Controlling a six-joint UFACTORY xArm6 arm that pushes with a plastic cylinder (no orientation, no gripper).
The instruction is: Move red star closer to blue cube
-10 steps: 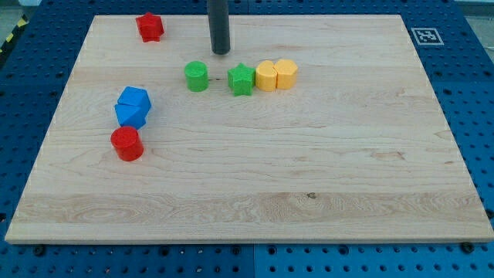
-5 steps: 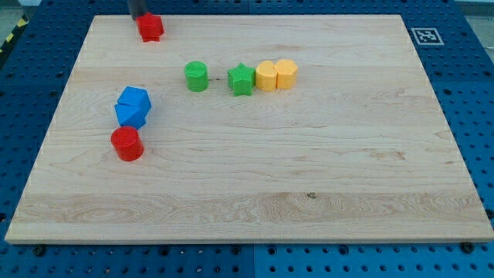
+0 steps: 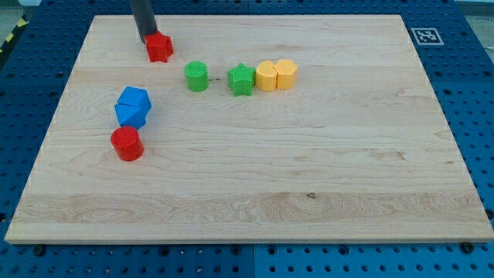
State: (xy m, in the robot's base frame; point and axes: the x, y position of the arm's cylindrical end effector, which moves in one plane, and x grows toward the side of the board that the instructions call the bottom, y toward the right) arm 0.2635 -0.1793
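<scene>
The red star (image 3: 160, 48) lies near the top left of the wooden board (image 3: 324, 162). My tip (image 3: 147, 36) touches the star's upper left side. The blue cube (image 3: 133, 106) sits lower on the left, well below the star. A red cylinder (image 3: 126, 144) rests against the blue triangle's lower edge.
A green cylinder (image 3: 197, 76) stands to the right of the red star. A green star (image 3: 241, 79) and two yellow blocks (image 3: 276, 75) sit in a row further right. A marker tag (image 3: 424, 35) is beyond the board's top right corner.
My tip moved from the top middle to the red star's upper left. It pushed the star a little down and to the right.
</scene>
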